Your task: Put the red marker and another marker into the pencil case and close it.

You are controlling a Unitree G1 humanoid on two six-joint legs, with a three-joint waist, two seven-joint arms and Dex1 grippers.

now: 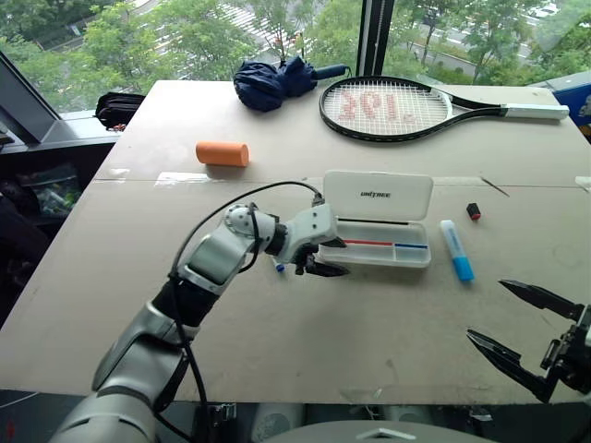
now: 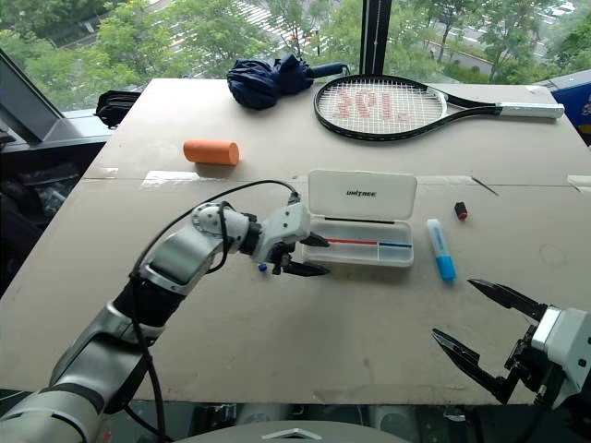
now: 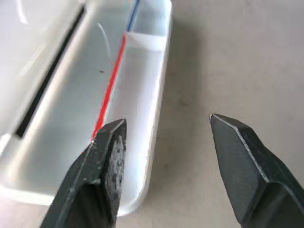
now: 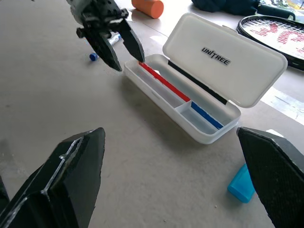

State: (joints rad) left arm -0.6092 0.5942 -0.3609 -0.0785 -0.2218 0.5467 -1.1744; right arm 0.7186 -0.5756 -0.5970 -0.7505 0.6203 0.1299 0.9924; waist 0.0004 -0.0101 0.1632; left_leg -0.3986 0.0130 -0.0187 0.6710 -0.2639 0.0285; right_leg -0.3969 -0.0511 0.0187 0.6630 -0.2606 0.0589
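Observation:
The white pencil case (image 1: 377, 254) lies open at the table's middle, its lid (image 1: 378, 196) standing up behind it, with thin red and blue stripes along the tray. My left gripper (image 1: 340, 257) is open and empty at the case's left end. One finger (image 3: 107, 156) is over the tray and the other is over the table outside the front wall. A small blue-tipped marker (image 4: 93, 56) lies on the table just behind this gripper, partly hidden. A light blue marker (image 1: 456, 250) lies right of the case. The red marker is out of view. My right gripper (image 1: 487, 309) hangs open near the front right edge.
A small red and black piece (image 1: 474, 210) sits right of the lid. An orange cylinder (image 1: 222, 153) lies at the back left. A tennis racket (image 1: 388, 106) and a folded dark blue umbrella (image 1: 272, 81) lie along the table's far edge.

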